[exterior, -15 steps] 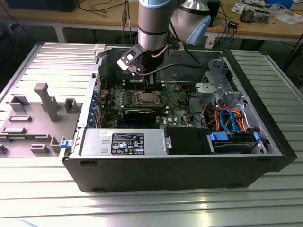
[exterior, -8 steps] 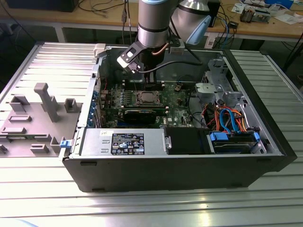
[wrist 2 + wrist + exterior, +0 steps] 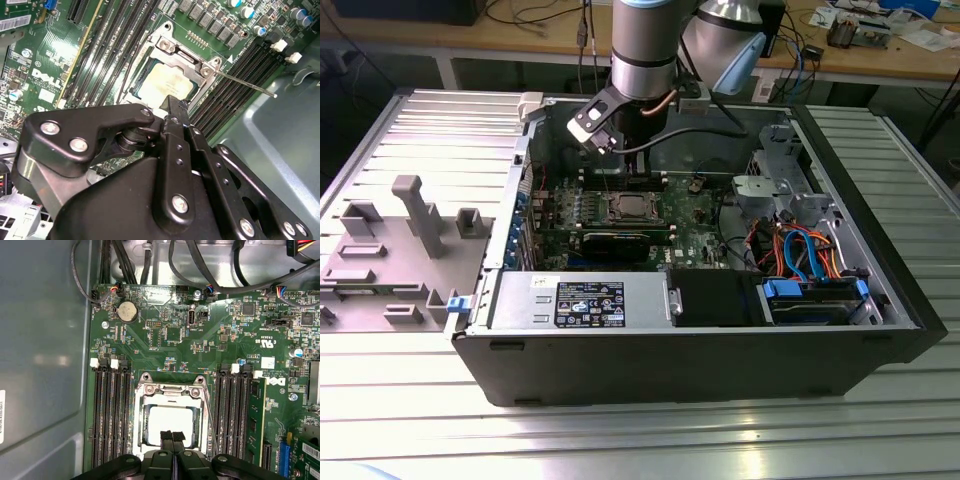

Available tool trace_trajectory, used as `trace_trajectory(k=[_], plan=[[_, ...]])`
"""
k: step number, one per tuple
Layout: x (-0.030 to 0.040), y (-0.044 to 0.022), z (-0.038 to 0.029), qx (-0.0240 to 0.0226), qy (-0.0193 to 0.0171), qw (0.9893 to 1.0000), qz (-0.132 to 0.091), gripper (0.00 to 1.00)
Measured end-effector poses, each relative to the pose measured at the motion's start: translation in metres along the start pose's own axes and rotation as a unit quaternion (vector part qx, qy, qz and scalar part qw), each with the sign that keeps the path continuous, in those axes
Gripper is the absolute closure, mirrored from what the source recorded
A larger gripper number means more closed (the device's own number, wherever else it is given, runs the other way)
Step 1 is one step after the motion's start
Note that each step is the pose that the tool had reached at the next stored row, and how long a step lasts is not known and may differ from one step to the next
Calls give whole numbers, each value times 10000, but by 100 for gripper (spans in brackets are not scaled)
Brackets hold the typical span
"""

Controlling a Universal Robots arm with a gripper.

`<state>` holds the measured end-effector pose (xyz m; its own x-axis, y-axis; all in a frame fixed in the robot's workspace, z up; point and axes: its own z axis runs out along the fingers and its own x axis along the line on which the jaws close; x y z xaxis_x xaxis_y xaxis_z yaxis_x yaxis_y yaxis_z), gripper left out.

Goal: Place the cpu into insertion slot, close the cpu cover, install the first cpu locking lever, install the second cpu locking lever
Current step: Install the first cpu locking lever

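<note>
Black metal claw [image 3: 172,437] hangs shut, pads pressed together on nothing, just above the dull silver square cpu [image 3: 169,419]. That chip sits in the silver-rimmed insertion slot [image 3: 136,440], thin silver cpu cover frame [image 3: 170,389] flat over it. One thin steel lever rod [image 3: 245,82] angles out across the green circuit board [image 3: 165,347].

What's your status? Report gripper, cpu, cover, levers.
Gripper shut, empty, tips just over the cpu. Cpu seated, cpu cover down over it. One locking lever sticking out, unlatched.
</note>
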<state>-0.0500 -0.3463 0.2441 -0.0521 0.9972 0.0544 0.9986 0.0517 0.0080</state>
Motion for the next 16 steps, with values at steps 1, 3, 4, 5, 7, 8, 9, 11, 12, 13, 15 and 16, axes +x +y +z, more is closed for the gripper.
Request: trace_trajectory(k=[1,3,4,5,7,8,9,11,12,13,15,16], plan=[[0,0,0,0,0,10000,-4,89],[0,0,0,2,0,10000,-27,89],[0,-1,0,5,0,10000,-93,89],[0,0,-1,10,1,9998,-176,89],[0,0,0,17,3,9995,-315,89],[0,0,0,21,3,9992,-394,89],[0,0,0,27,4,9988,-486,89],[0,0,0,36,5,9978,-662,89],[0,0,0,42,6,9970,-770,89],[0,0,0,47,7,9963,-862,89],[0,0,0,57,8,9945,-1047,89],[0,0,0,63,9,9933,-1155,89]])
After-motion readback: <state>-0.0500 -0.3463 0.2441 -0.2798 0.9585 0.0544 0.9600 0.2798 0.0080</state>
